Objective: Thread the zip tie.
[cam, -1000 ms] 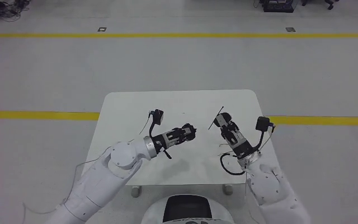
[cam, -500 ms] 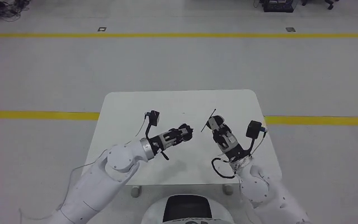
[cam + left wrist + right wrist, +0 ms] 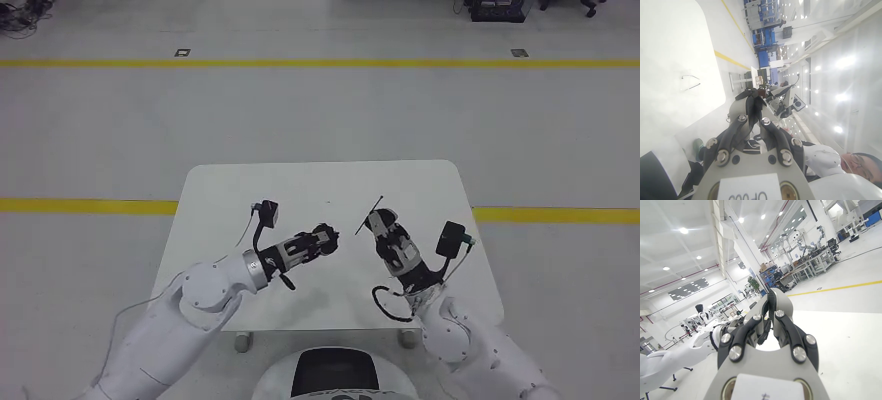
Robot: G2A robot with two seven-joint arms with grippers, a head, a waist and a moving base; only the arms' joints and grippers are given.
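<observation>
Well, your right gripper (image 3: 381, 221) hangs above the white table (image 3: 300, 185), a little right of its middle, with the jaws pressed together on the zip tie (image 3: 372, 211). The tie is a thin black strip pinched at the fingertips, and it sticks out from them on a slant, one end toward the table's far edge. Your left gripper (image 3: 326, 238) sits near it on the left, also above the table, pointing toward the right one with a small gap between the two. Its jaws are closed pad to pad. In its wrist view a dark bit shows at the tips, but you cannot tell whether that is part of the tie or just the pad.
</observation>
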